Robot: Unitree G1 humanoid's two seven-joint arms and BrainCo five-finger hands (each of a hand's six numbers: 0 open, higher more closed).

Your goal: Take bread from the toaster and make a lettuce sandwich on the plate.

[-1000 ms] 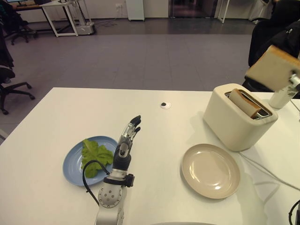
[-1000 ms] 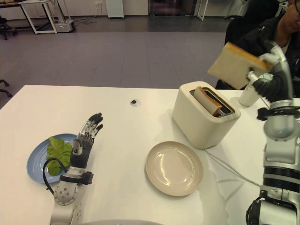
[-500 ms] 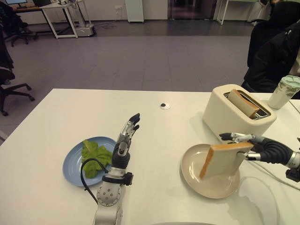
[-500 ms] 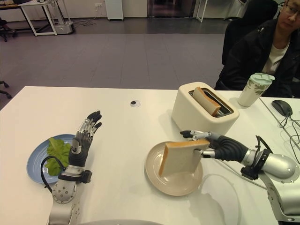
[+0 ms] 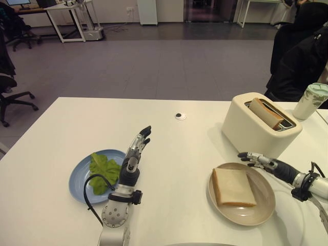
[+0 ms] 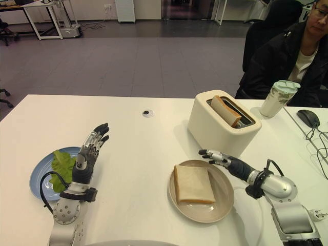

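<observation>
Right hand (image 6: 220, 158) is empty with its fingers spread flat, sitting at the far rim of the beige plate (image 6: 226, 201), between that plate and the toaster (image 6: 215, 130); can't tell whether it touches the rim. One bread slice (image 6: 193, 184) lies flat on the beige plate, roughly centred, clear of the hand. The plate sits near the tabletop's (image 6: 138, 143) near edge, right of its middle. The toaster stands just behind the plate, toward the far right corner, with a second slice (image 6: 225, 111) sticking up tilted out of its slot. Left hand (image 6: 90, 149) is also empty, fingers straight and loosely fanned, pointing away toward the far edge, set on its side just right of the blue plate (image 6: 36, 179). Lettuce (image 6: 61, 165) lies on the blue plate, toward the left edge of the tabletop, well apart from the bread. Lidded cup (image 6: 279, 98) and a mouse (image 6: 306, 118) are by the right edge, beyond the toaster. A small round cap (image 6: 148, 113) sits mid-tabletop near the far edge.
</observation>
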